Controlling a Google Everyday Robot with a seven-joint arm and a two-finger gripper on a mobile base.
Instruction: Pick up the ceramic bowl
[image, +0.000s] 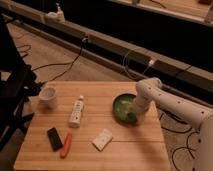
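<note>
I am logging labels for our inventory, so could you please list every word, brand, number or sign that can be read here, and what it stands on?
No text can be read anywhere in this view.
White bottle: dark marks on its label, too blurred to read.
White cup, ceramic bowl, flat white packet: no markings visible.
Gripper, down at the bowl's right side: no lettering visible.

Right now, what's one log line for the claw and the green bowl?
phase: grasping | claw: low over right part of ceramic bowl | ceramic bowl: on table, near right edge | lifted: not yet
</note>
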